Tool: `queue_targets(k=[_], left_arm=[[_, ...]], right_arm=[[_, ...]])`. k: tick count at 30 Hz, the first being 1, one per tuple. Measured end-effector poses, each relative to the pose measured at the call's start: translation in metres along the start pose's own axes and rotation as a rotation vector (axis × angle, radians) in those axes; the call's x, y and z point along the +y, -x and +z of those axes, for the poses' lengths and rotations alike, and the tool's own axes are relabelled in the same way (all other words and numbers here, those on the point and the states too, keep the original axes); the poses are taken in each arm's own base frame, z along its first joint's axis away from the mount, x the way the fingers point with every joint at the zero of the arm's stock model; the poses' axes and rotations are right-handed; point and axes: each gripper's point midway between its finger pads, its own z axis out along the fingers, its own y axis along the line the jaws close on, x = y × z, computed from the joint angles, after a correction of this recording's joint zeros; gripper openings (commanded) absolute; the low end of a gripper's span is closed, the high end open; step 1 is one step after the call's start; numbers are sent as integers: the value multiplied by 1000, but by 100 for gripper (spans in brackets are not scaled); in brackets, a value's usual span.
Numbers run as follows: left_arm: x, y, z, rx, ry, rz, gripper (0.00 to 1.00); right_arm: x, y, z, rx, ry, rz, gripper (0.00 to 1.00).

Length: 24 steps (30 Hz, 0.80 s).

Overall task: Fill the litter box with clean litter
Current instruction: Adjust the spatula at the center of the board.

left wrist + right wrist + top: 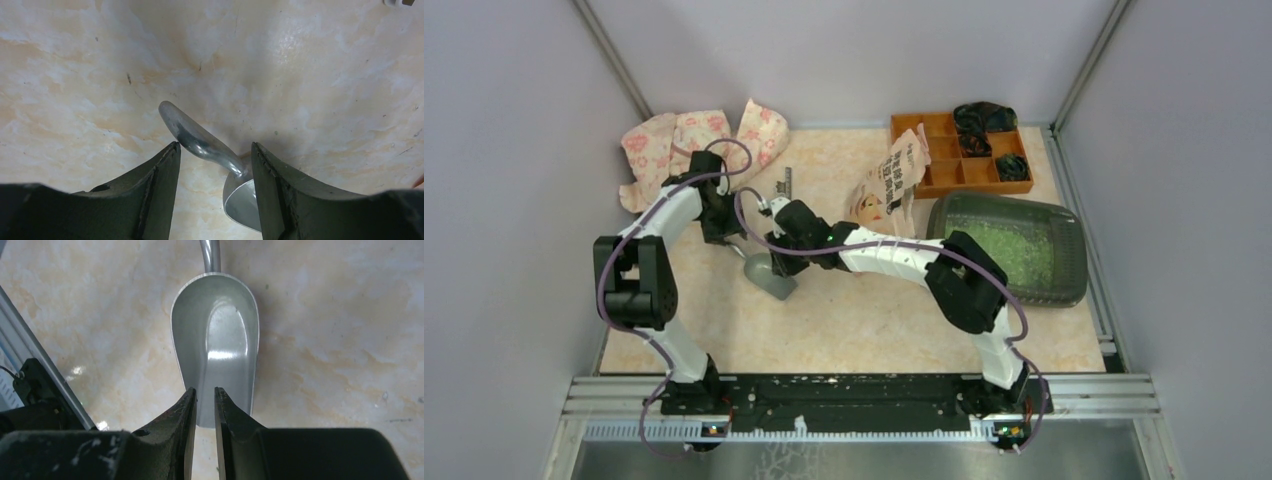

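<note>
Closest to me is the rail w/ both arm bases bolted on. From the near left the left arm bends up and over, so the left gripper hangs over the handle of the scoop, mid-left on the table. Its jaws stand wide and the handle runs between them. There's clear air on one side, but on the other the handle slips behind a finger, so I can't tell about contact there.

From the near right corner the right arm stretches across to the left, and the right gripper sits over the scoop's open mouth w/ jaws narrow, only a slit between them. Whether they pinch the lip or just hover I can't tell. The scoop bowl is empty and rests on the table, handle pointing away from the right gripper.

The box sits at the right side, approx mid-depth and well apart from the scoop, and the litter shows green inside it. From above, the right arm's elbow overlaps the box's near left corner.

Just beyond the box, far right, is an orange organiser w/ dark stuff in its right compartments. A printed bag leans just left of it, btwn organiser and grippers. A floral cloth is bunched at the far left.
</note>
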Motion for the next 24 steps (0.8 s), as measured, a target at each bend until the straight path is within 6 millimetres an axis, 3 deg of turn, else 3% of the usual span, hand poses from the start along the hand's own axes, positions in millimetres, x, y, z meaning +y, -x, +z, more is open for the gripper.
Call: queue_targets(k=[6,13,19,24], left_arm=[[0,0,0,0,1,0,61],[3,3,-4,-11,-2,-11,65],[4,17,-27,-85,-29,-30,69],[14,34,-52,-164,-45,-67,70]], right_arm=[[3,22,19,-25,16,13,19],[-7,4,34,39,18,63,19],[-11,-2,37,55,11,69,19],[-25,-4,44,86,-19,79,19]])
